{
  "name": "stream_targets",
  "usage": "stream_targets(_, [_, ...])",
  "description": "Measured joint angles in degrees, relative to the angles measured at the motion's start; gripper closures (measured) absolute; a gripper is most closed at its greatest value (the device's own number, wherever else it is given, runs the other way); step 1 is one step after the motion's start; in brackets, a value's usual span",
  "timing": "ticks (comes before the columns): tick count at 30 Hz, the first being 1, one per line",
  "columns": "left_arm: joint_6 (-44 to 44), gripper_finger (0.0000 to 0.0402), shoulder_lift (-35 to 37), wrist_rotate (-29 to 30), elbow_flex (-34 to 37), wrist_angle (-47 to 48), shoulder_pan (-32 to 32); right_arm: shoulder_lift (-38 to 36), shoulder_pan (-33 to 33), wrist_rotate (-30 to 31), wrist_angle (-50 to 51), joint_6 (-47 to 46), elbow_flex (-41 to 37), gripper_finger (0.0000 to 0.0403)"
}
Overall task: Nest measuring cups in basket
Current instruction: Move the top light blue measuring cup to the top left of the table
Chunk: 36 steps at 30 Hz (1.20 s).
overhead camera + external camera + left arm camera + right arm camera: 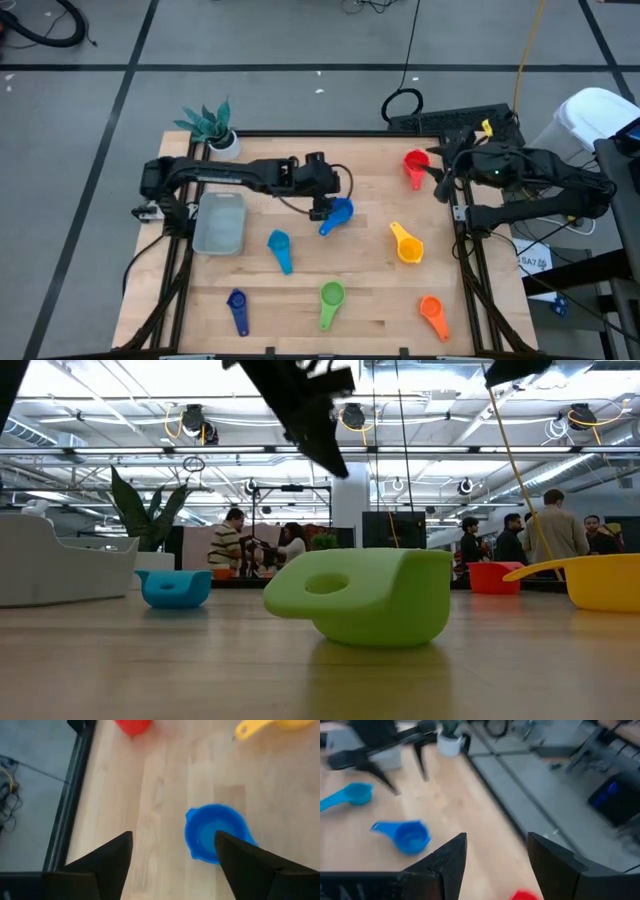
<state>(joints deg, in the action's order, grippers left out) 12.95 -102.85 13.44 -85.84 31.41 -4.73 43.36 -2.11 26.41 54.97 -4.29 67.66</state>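
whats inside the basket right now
Nothing shows inside the basket: in the high view its floor looks bare, with no measuring cup in it. The left arm crosses just past its far edge, so that rim strip is partly covered. The blue cup lies on the table.

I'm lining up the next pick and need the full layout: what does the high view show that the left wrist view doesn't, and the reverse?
Only the high view shows the basket, empty, the light blue cup, dark blue cup, green cup, orange cup, the plant pot, and the right end effector at the table's right edge.

Only the left wrist view shows the left end effector open, the blue cup beside one finger.

Both show the blue cup, red cup and yellow cup.
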Motion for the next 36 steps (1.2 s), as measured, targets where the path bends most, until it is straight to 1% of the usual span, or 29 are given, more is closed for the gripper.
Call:
stream_targets(3, [0.0,0.014,-2.3,-0.2,-0.5,-0.8,-1.2,0.1,0.0,-2.5,2.7,-2.2,0.0,0.0204])
stream_targets(7, [0.6,0.0152,-4.5,-1.7,-0.5,-3.3,-2.7,0.3,0.0,-2.7,3.7,-2.5,0.0,0.0204])
stream_targets(12, [0.0,0.0153,-6.2,-6.9,-0.5,-4.7,-4.5,0.3,0.0,-2.6,3.6,-2.4,0.0,0.0204])
stream_targets(20, [-2.4,0.0153,-8.8,-9.4,-0.4,-2.5,-5.3,0.4,0.0,-2.7,3.6,-3.8,0.0,0.0204])
stream_targets(24, [-2.6,0.0153,-10.6,-9.6,-0.3,-2.2,-4.8,0.8,0.0,-2.9,3.7,-4.3,0.0,0.0204])
stream_targets(27, [-3.1,0.0153,-10.7,-9.6,-0.3,-2.6,-4.4,1.3,0.0,-4.2,3.7,-4.5,0.0,0.0204])
stream_targets(33, [-3.1,0.0153,-11.0,-9.5,-0.4,-3.5,-3.6,2.3,0.0,-4.2,3.6,-4.7,0.0,0.0204])
stream_targets(36, [-2.1,0.0153,-11.0,-7.8,-0.4,-3.8,-3.5,2.8,0.0,-4.0,3.6,-4.3,0.0,0.0204])
